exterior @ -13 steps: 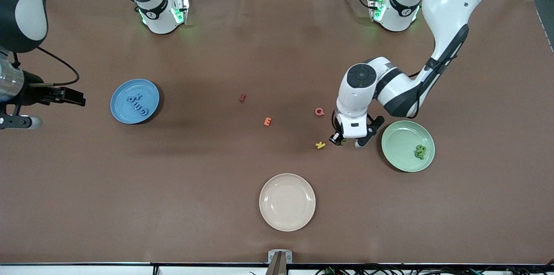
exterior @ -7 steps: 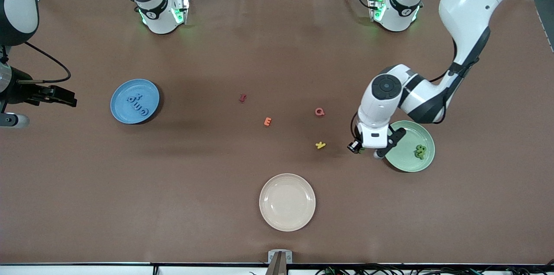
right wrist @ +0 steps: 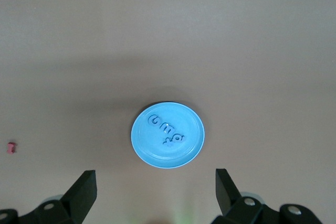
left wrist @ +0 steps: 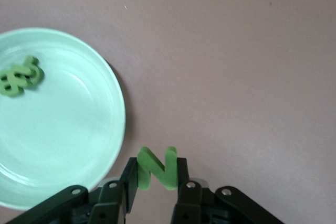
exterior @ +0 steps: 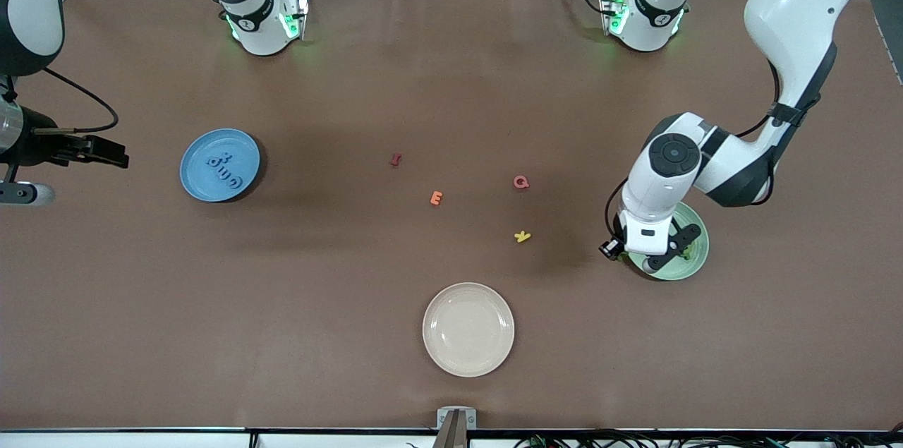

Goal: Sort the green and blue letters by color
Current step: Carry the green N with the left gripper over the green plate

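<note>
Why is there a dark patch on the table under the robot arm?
Front view: the left arm blocks overhead light, throwing a soft shadow beside the green plate. Left wrist view: the left gripper and its green letter N look sharp; the plate shows pale glare.

Under me lies a wide table (exterior: 395,67) covered in plain brown matting, lightly creased near its top edge, evenly lit with soft shadows, grey floor showing past its corners.

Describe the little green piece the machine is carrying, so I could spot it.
Find the pale green plate at the left arm's end of the table. The left tool hangs at its rim, pinching a green letter N. The other green letters lie in the plate.
</note>
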Robot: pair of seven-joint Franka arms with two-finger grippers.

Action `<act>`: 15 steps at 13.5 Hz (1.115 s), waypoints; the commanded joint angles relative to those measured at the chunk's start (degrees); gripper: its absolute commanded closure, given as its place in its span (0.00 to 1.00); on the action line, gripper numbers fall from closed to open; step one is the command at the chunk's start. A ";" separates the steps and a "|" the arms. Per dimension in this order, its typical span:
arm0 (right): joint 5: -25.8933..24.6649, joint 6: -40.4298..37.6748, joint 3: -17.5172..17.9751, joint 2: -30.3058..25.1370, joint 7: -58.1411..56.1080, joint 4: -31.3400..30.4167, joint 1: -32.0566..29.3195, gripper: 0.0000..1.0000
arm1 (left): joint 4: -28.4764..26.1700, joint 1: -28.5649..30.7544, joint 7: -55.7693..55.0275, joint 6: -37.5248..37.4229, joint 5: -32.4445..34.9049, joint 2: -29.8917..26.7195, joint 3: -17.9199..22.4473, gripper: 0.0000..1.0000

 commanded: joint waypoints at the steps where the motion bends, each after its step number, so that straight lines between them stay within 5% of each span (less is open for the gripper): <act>1: 0.12 -0.91 5.62 -3.26 -0.99 -1.12 -6.10 0.00 | -0.77 2.58 5.06 -0.85 0.41 -1.40 -0.53 1.00; 3: -0.75 -0.91 18.00 -5.81 -0.91 -1.92 -17.34 0.00 | -0.77 4.08 8.40 -0.85 0.41 -1.31 -0.53 1.00; 6: -3.57 -0.91 28.40 -9.50 -0.29 -4.02 -25.89 0.00 | -0.85 6.19 13.24 -0.85 0.32 -1.13 -0.44 1.00; 11: -3.65 -0.21 35.71 -12.76 -0.29 -7.19 -33.29 0.00 | -1.29 8.83 20.44 -0.85 0.32 -0.34 -0.36 1.00; 15: -3.92 -0.29 35.81 -14.07 -0.38 -7.46 -33.13 0.00 | -2.26 11.46 26.95 -0.85 0.32 0.80 -0.09 1.00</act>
